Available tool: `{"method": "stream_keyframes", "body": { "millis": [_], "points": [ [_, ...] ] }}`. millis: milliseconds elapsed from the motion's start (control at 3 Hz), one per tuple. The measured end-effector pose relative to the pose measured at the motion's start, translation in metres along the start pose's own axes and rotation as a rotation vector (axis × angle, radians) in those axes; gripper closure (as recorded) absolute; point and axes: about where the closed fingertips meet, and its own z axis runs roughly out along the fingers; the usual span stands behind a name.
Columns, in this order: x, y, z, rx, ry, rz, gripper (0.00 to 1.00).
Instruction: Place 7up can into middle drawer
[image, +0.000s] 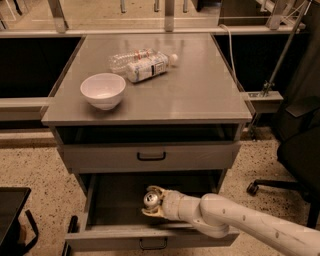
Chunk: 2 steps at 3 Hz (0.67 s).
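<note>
Item: small silvery 7up can (151, 198), pinched between the jaws of the cream two-finger gripper (153, 202), inside the open grey metal middle drawer (117, 207). Handling advice: settle the can upright on the drawer floor before spreading the jaws.

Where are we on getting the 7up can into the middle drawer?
Done: the middle drawer is pulled open. In hand: the gripper is inside it, closed on the 7up can; whether the can touches the drawer floor is unclear. Left: release the can there and pull the arm out.
</note>
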Motion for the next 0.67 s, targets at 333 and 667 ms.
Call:
{"method": "stream_keyframes", "body": {
  "millis": [333,667],
  "points": [
    [0.0080,0.0089,0.0273,-0.098,0.008,-0.006,1.00],
    [0.0080,0.0091,0.0275,-0.099,0.008,-0.006,1.00]
  ]
}}
